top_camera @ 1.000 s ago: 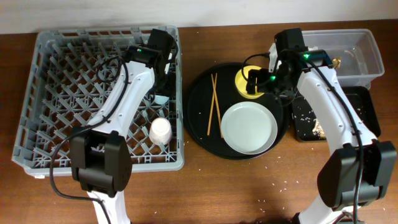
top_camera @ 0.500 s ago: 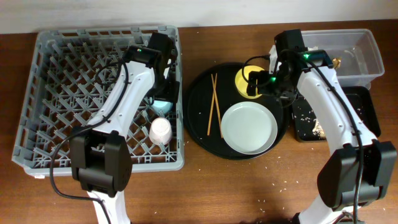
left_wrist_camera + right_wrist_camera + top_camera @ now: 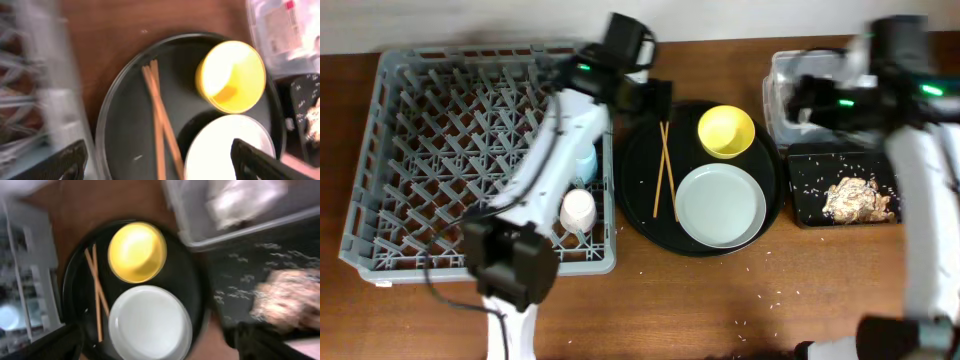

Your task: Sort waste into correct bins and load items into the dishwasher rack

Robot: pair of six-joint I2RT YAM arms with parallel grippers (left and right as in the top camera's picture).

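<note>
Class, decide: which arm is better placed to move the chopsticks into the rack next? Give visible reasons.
Left. The left fingers hang open by the chopsticks, next to the dishwasher rack; the right fingers are far off at the clear tub.

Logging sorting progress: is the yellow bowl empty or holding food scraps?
Empty. The yellow bowl shows a bare yellow inside in all views; the food scraps lie in the shallow black tray.

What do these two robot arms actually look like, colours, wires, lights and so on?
Both arms are slim white shells linked by chunky black joints. The left arm has a thin black cable trailing near its base and a small green light by its wrist. The right arm, blurred here, shows two green lights. Each ends in two black fingers.
</note>
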